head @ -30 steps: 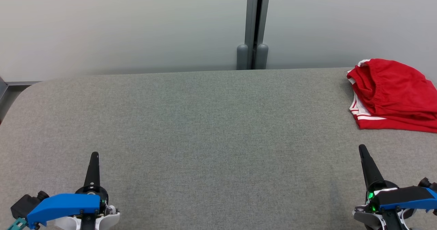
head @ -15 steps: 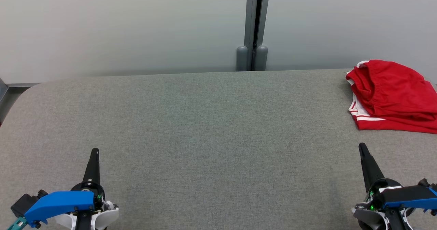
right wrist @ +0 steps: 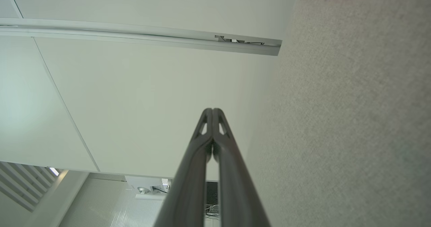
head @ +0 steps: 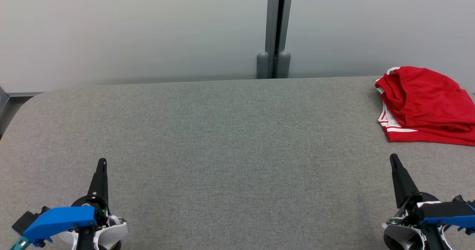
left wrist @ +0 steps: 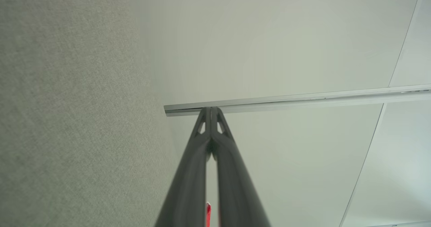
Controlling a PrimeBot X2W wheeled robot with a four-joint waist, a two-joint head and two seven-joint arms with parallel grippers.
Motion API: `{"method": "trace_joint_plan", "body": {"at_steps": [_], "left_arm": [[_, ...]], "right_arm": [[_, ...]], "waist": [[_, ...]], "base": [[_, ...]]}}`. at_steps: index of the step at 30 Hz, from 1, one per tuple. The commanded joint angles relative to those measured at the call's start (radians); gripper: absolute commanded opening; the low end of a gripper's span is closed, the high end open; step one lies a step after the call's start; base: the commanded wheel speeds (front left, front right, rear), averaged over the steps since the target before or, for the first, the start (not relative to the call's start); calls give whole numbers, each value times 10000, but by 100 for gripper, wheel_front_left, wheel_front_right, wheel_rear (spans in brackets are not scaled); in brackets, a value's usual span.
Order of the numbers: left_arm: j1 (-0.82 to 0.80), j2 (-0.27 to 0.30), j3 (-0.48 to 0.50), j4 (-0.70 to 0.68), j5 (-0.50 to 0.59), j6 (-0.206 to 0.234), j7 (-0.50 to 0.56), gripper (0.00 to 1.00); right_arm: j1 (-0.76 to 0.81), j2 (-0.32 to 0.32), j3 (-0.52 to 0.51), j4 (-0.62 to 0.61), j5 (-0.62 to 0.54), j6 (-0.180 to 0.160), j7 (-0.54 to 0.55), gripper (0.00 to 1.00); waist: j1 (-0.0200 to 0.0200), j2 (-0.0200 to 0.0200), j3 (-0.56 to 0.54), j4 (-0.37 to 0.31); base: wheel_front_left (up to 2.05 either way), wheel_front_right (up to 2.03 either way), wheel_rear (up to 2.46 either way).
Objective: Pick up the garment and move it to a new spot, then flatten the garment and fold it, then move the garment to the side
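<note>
Left claw (head: pixel 101 163) and right claw (head: pixel 393 158) are fully closed, fingers pressed together, gripping nothing. Folded red fabric garment with white stripe trim (head: pixel 426 101) lies against the far edge of the grey felt-covered surface (head: pixel 237 138). Right claw sits near the garment, not touching it; left claw is well apart, to the garment's left. Open surface extends left of the garment to a rounded corner.

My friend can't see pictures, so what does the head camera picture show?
A red garment with white stripes lies at the far right of a grey fabric table. The robot's left pincer and right pincer, both shut, point up from the bottom corners, holding nothing.
</note>
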Motion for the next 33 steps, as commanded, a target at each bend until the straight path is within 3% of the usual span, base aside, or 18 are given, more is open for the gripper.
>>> {"method": "trace_joint_plan", "body": {"at_steps": [1, 10, 33], "left_arm": [[-178, -14, 22, -69, -208, -76, 60, 0], [-215, -31, 82, -61, -912, -134, 230, 0], [-209, -28, 75, -59, -866, -122, 224, 0]], "right_arm": [[-119, -69, -31, 9, 212, 4, 39, 0], [-171, -73, -40, 73, 904, 4, 148, 0], [-170, -71, -37, 67, 856, 4, 146, 0]], "waist": [[0, 0, -6, -1], [0, 0, -51, -10], [0, 0, -52, -10]], "base": [[0, 0, 0], [0, 0, 0], [0, 0, 0]]}}
